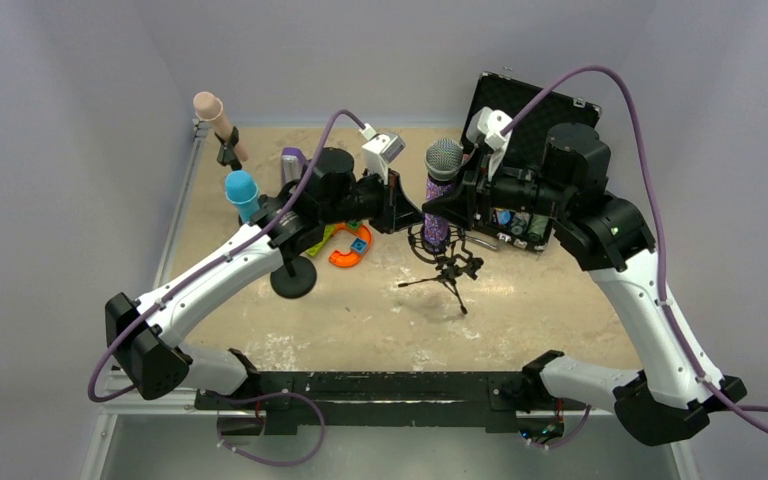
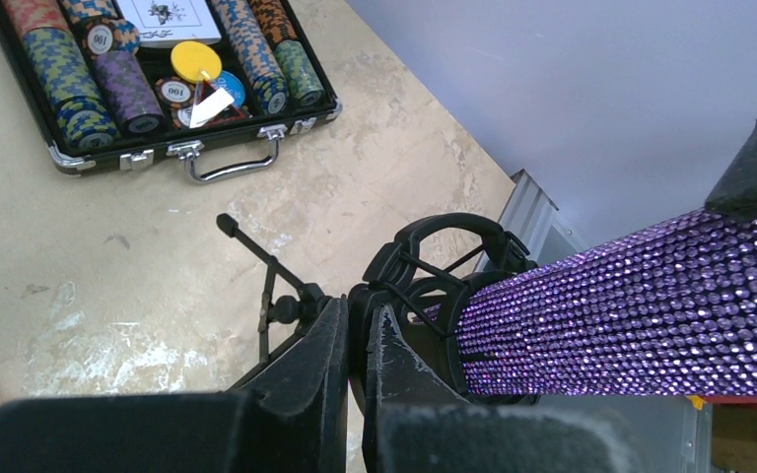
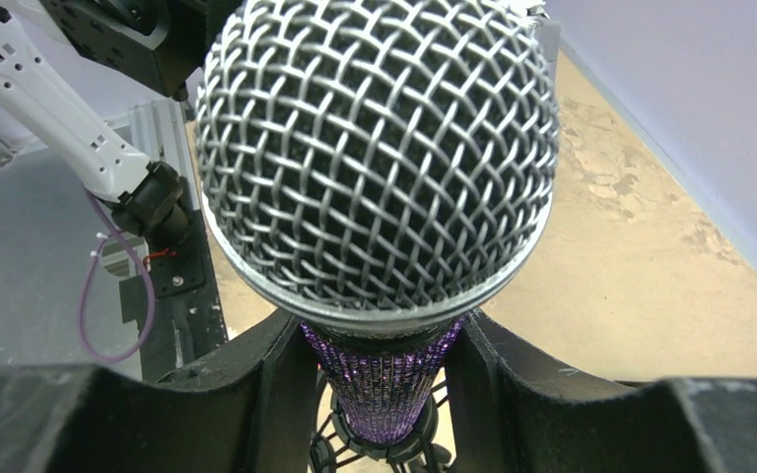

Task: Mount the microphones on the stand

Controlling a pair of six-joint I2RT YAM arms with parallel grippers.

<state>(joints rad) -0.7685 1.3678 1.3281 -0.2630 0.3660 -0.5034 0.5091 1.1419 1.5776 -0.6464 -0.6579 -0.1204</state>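
The glittery purple microphone [image 1: 444, 158] with a silver mesh head stands upright, its lower end inside the black shock-mount ring [image 1: 430, 245] of a small tripod stand [image 1: 450, 272]. My right gripper [image 1: 446, 207] is shut on its purple body just below the head [image 3: 382, 389]. My left gripper [image 1: 404, 212] is shut on the rim of the mount ring [image 2: 358, 317]; the purple body [image 2: 641, 305] passes to its right. The pale pink microphone [image 1: 216, 115] and light blue microphone [image 1: 242, 188] sit in clips on a tall stand with a round black base [image 1: 293, 278].
An open black case of poker chips [image 1: 520, 215] lies behind my right gripper and shows in the left wrist view [image 2: 158, 79]. A purple metronome [image 1: 293, 160] stands at the back. An orange and coloured toy [image 1: 350, 250] lies under my left wrist.
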